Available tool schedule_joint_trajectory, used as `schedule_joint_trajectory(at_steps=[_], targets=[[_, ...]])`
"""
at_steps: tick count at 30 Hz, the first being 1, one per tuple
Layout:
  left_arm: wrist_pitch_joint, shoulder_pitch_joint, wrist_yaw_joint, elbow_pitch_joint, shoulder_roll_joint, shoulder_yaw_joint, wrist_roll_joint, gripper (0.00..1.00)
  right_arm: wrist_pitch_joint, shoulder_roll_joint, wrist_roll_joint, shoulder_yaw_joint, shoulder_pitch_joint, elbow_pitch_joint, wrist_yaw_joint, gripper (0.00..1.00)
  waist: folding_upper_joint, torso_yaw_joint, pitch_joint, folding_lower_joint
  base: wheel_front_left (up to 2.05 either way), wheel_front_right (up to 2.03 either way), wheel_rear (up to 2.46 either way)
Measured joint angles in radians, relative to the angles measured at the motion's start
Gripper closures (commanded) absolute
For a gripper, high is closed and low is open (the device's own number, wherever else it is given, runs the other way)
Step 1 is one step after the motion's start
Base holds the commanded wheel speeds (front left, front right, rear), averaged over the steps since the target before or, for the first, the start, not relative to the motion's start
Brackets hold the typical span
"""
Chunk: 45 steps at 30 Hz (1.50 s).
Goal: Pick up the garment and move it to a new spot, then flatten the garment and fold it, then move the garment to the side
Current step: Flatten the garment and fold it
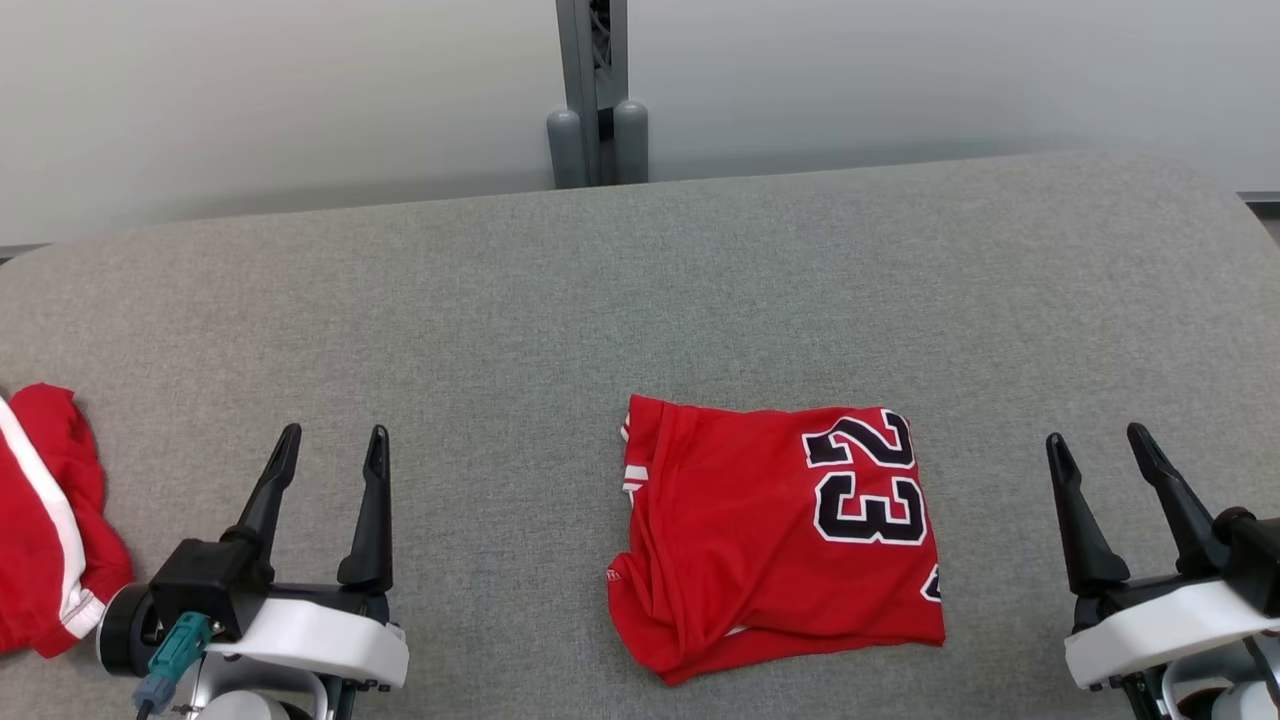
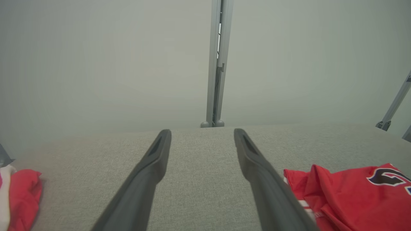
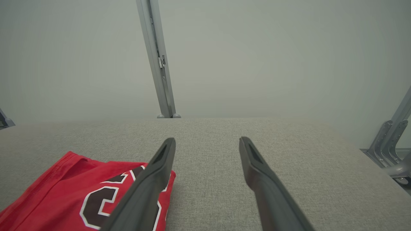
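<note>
A red jersey garment with a black and white "23" lies folded into a rough square on the grey cloth table, near the front middle. The left wrist view has the garment at its lower right, and in the right wrist view the garment sits at the lower left. My left gripper hovers open to the left of it, nothing between its fingers. On the garment's right, my right gripper also stands open and empty, its left finger clear of the garment's edge.
Another red garment with white stripes lies bunched at the table's left edge, also seen in the left wrist view as red cloth. A grey metal post stands behind the table's far edge, against a pale wall.
</note>
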State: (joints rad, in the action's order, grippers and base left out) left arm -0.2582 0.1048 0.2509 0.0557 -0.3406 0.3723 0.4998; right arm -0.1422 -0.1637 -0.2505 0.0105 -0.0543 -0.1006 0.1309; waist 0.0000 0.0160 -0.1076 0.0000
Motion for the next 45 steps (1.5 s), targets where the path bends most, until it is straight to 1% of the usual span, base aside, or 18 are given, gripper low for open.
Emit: schedule_joint_trajectory(at_steps=[12,13,14,15,17,20,25,30,33,39,42,45], targets=[[0.020,-0.038,0.015,-0.024,-0.008,0.005,0.011,0.00,0.020,0.012,0.002,-0.005,0.040,0.013,0.000,0.00,0.0000,-0.001,0.033,0.0000,0.00,0.00,0.00],[0.021,-0.038,0.016,-0.026,-0.009,0.006,0.011,0.00,0.021,0.011,0.001,-0.004,0.040,0.013,0.000,0.31,0.0000,-0.002,0.033,0.0000,0.00,0.00,0.00],[0.021,-0.038,0.019,-0.028,-0.008,0.007,0.011,0.00,0.027,0.011,-0.001,-0.003,0.040,0.013,0.000,0.71,0.0000,-0.003,0.033,0.0000,0.00,0.00,0.00],[0.021,-0.038,0.019,-0.032,-0.008,0.009,0.011,0.00,0.028,0.010,-0.002,-0.003,0.040,0.012,0.000,1.00,0.0000,-0.005,0.032,0.0000,0.00,0.00,0.00],[0.022,-0.037,0.019,-0.039,-0.007,0.012,0.012,0.00,0.032,0.008,-0.007,0.003,0.038,0.007,0.000,1.00,0.0000,-0.009,0.029,0.0000,0.00,0.00,0.00],[0.025,-0.034,0.019,-0.042,-0.004,0.015,0.012,0.00,0.038,0.004,-0.020,0.039,0.014,-0.007,0.000,1.00,0.0000,-0.018,0.019,0.0000,0.00,0.00,0.00],[0.025,-0.013,0.014,-0.044,0.000,0.022,0.012,0.00,0.031,0.008,-0.050,0.153,-0.071,-0.064,0.000,1.00,0.0000,-0.035,-0.005,0.0000,0.00,0.00,0.00],[0.023,0.009,0.005,-0.035,0.009,0.032,0.012,0.00,0.004,0.027,-0.094,0.277,-0.170,-0.198,0.000,1.00,0.0000,-0.062,-0.034,0.0000,0.00,0.00,0.00],[0.020,0.020,-0.002,-0.021,0.016,0.037,0.012,0.00,-0.026,0.035,-0.120,0.325,-0.220,-0.305,0.000,1.00,0.0000,-0.079,-0.050,0.0000,0.00,0.00,0.00],[0.015,0.041,-0.013,-0.003,0.031,0.044,0.012,0.00,-0.067,0.031,-0.157,0.378,-0.286,-0.523,0.000,1.00,0.0000,-0.112,-0.076,0.0000,0.00,0.00,0.00],[0.011,0.047,-0.017,0.006,0.035,0.046,0.012,0.00,-0.088,0.030,-0.175,0.398,-0.311,-0.594,0.000,1.00,0.0000,-0.122,-0.085,0.0000,0.00,0.00,0.00],[0.010,0.052,-0.021,0.013,0.038,0.048,0.012,0.00,-0.102,0.041,-0.194,0.426,-0.344,-0.630,0.000,1.00,0.0000,-0.128,-0.093,0.0000,0.00,0.00,0.00]])
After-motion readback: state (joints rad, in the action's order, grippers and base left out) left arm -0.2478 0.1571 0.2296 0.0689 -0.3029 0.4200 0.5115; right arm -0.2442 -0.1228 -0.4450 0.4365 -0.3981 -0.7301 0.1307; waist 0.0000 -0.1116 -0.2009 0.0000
